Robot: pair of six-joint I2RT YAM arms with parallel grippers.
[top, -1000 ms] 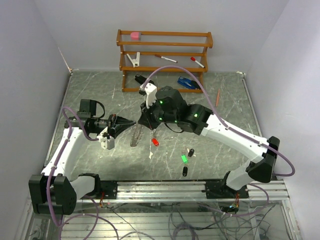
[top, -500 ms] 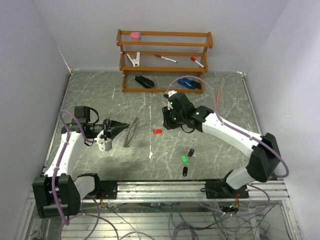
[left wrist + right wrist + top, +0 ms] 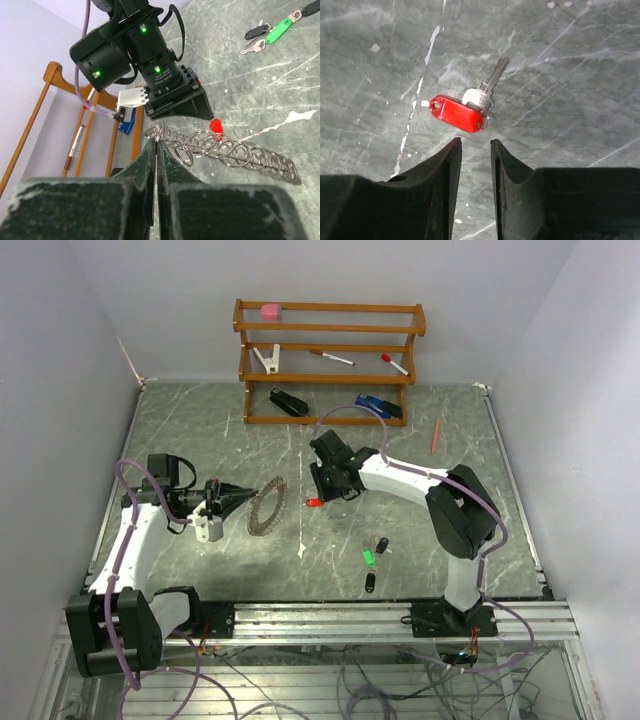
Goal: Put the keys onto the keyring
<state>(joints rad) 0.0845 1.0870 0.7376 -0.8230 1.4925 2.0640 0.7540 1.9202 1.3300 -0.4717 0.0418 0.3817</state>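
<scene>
Resting on rack (image 3: 330, 308), markers (image 3: 331, 358); on table (image 3: 200, 420), keys (image 3: 368, 557)

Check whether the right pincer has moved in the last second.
Yes: the right pincer moved right, away from the keyring, judged against the rack.

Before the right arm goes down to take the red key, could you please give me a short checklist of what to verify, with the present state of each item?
1. Left pincer shut on the keyring: ok.
2. Right pincer open and empty: ok.
3. Red key lying on the table, apart from the keyring: ok.
4. Red key between the right pincer's jaws: not ok, it lies just ahead of them.
5. Green key out of the way: ok, it lies apart from both.
6. Where the keyring opens for threading: cannot tell.
</scene>
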